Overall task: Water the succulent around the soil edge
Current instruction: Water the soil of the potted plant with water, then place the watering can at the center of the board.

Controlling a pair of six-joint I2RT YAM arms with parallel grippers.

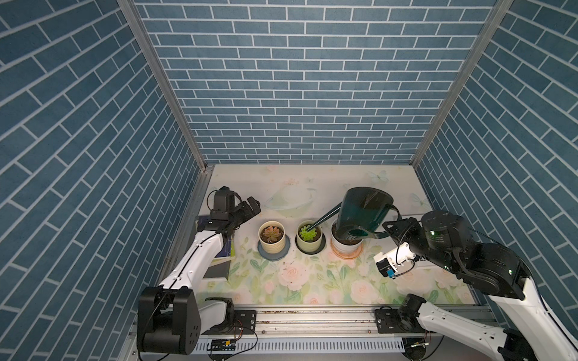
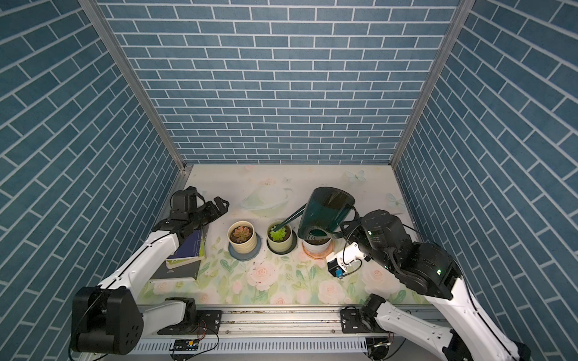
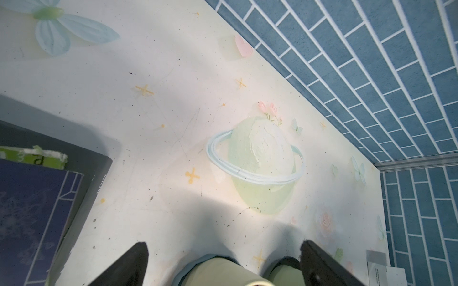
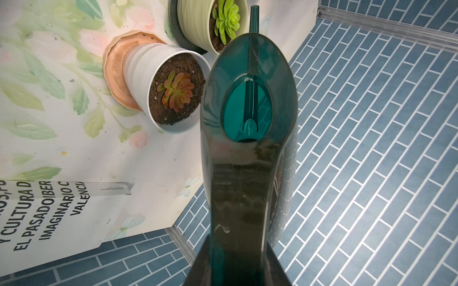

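In both top views my right gripper (image 1: 392, 226) (image 2: 350, 229) is shut on the handle of a dark teal watering can (image 1: 364, 212) (image 2: 328, 212). The can is tilted to the left. Its long spout (image 1: 322, 220) ends over the middle pale-green pot (image 1: 309, 242), above the green succulent (image 1: 306, 233) (image 2: 278, 234). In the right wrist view the can (image 4: 247, 111) fills the centre, and its spout passes beside the green succulent (image 4: 226, 19) toward the pot's rim. No water stream shows. My left gripper (image 1: 251, 206) (image 3: 224, 247) hangs open at the back left, empty.
A cream pot (image 1: 271, 236) with a reddish succulent stands left of the middle pot. A white pot (image 1: 345, 243) (image 4: 138, 74) with a reddish succulent sits under the can's body. Stacked books (image 1: 223, 250) lie at the left, a white printed book (image 4: 49, 210) at the right.
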